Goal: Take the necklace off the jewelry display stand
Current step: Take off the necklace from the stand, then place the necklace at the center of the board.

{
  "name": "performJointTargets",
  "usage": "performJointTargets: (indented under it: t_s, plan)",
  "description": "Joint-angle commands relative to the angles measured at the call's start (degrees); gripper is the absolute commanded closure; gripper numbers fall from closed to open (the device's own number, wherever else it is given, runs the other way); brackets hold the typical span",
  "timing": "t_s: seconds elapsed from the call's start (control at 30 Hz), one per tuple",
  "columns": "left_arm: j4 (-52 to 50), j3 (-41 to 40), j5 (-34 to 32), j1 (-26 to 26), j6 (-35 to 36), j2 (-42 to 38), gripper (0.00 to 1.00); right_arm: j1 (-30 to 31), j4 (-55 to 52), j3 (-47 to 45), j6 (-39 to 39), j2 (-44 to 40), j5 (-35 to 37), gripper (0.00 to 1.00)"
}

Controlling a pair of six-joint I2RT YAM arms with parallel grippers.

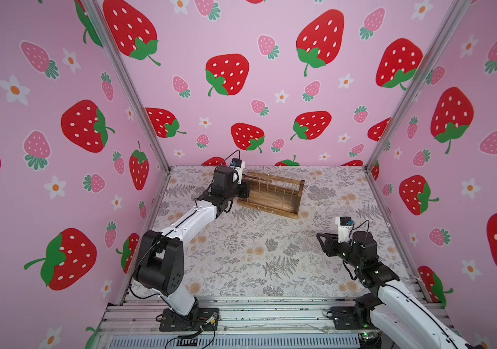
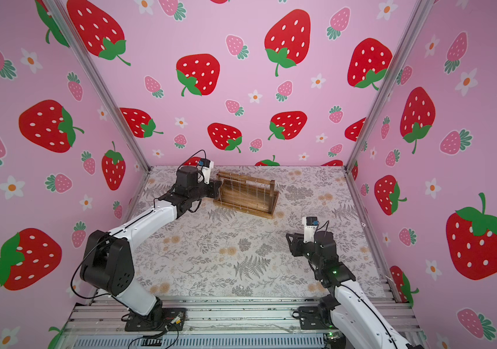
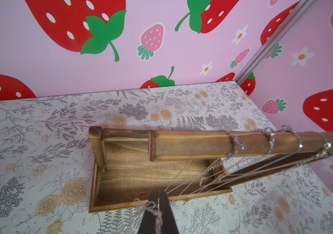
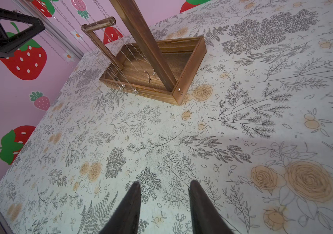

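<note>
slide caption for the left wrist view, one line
Left pincer shut on necklace chains looped over the top bar of the jewelry display stand

The stand (image 3: 192, 144) is dark-stained wood, grain rough; its chains (image 3: 271, 139) are thin shiny metal. My fingers (image 4: 128, 208) look matt black, the table (image 4: 161, 131) matt and printed.

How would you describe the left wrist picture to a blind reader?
The left gripper, black, is shut on thin silver necklace chains that run taut to the top bar of a brown wooden jewelry display stand, standing on a floral-patterned table.
</note>
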Motion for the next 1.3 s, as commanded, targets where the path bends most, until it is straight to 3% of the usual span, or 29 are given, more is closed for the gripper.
performJointTargets:
  t_s: [0.0, 0.17, 0.33, 0.4, 0.47, 0.53, 0.7, 0.83, 0.93, 1.07, 1.17, 1.27]
  plan:
    - [-0.91, -0.15, 0.16, -0.23, 0.82, -2.78, 1.00, 0.20, -0.24, 0.01, -0.56, -0.40, -0.07, 0.60]
    - [-7.43, 1.18, 2.26, -0.41, 0.33, -6.93, 1.00, 0.20, 0.45, 0.01, -0.24, 0.08, -3.55, 0.60]
    - [-16.27, 1.26, 9.32, -0.91, -1.70, -14.03, 1.00, 0.64, 1.87, 2.61, 4.28, 1.51, -15.35, 0.55]
    - [-20.30, 1.03, 13.43, -1.33, -2.31, -17.16, 1.00, 1.77, 1.54, 5.24, 5.26, 2.04, -20.18, 0.44]
    - [-23.15, -0.12, 19.05, -1.65, -3.32, -20.63, 1.00, 4.79, 0.05, 8.73, 4.20, 2.74, -24.18, 0.17]
    - [-24.50, -1.67, 24.91, -1.58, -5.02, -23.60, 1.00, 8.39, -3.00, 12.51, 2.60, 3.78, -25.50, 0.00]
    - [-21.88, -7.68, 42.13, -2.08, -10.68, -29.39, 1.00, 20.68, -2.89, 15.36, 1.45, 2.68, -14.92, 0.01]
    - [-17.69, -13.09, 49.89, -2.92, -14.50, -33.14, 1.00, 22.54, 0.01, 17.45, 7.95, 7.56, -14.97, 0.01]
    - [-11.60, -17.49, 53.30, -3.32, -19.19, -35.49, 1.00, 23.16, -4.28, 23.50, 8.80, 16.03, -15.44, 0.18]
    - [-6.93, -21.09, 55.54, -4.51, -22.17, -36.76, 1.00, 25.86, -1.99, 24.69, 8.42, 20.15, -11.10, 0.38]
    - [-7.74, -21.63, 55.37, -5.77, -21.86, -37.32, 1.00, 25.95, -0.21, 26.64, 6.88, 23.23, -17.80, 0.51]
    - [-8.19, -22.25, 54.87, -6.47, -21.64, -38.07, 1.00, 26.01, 7.41, 26.09, 7.62, 25.44, -26.42, 0.54]
